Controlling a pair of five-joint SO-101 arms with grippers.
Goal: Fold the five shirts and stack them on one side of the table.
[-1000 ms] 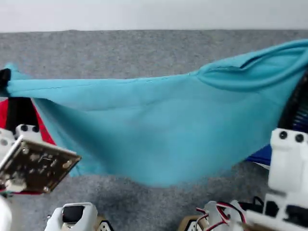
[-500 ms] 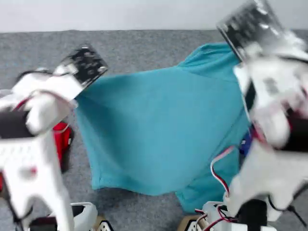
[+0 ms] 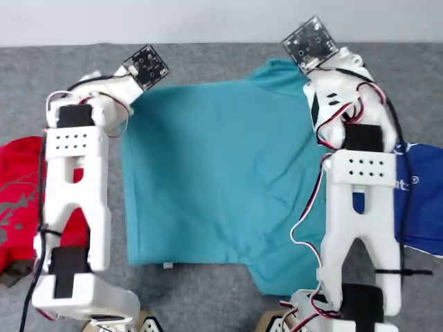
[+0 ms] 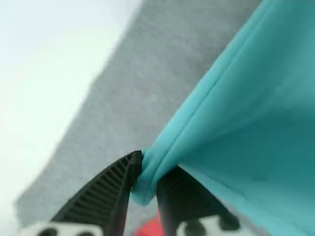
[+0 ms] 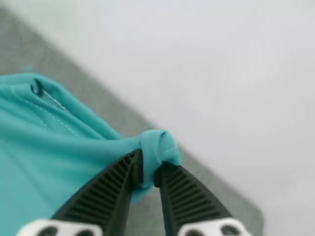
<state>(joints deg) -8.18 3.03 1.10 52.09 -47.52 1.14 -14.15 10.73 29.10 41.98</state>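
Two arms rise from the near edge of the grey table [image 3: 208, 69], the left arm [image 3: 73, 200] and the right arm [image 3: 360, 207], both stretched away toward the far side. Between them the teal shirt [image 3: 214, 187] is spread out, its far edge held up off the table. Its near hem runs across just beyond the arm bases, and one flap of cloth reaches nearer still beside the right arm's base. The right arm lies over the shirt's right part, while the left arm runs just beside its left edge.

A red shirt [image 3: 17, 180] lies crumpled at the left, partly under the left arm. A blue shirt [image 3: 422, 200] lies at the right edge, beyond the right arm.

Farther out, each arm ends at one far corner of the teal shirt. The left gripper [image 4: 142, 164] has its jaws closed narrow on a folded edge of the teal cloth, which comes up between the black fingertips and runs off across the table. The right gripper [image 5: 147, 164] likewise pinches a small bunched knot of teal fabric between nearly closed jaws, the knot sitting just above the tips.

Beyond both corners lies a band of bare table, then a white surface [image 3: 208, 21].
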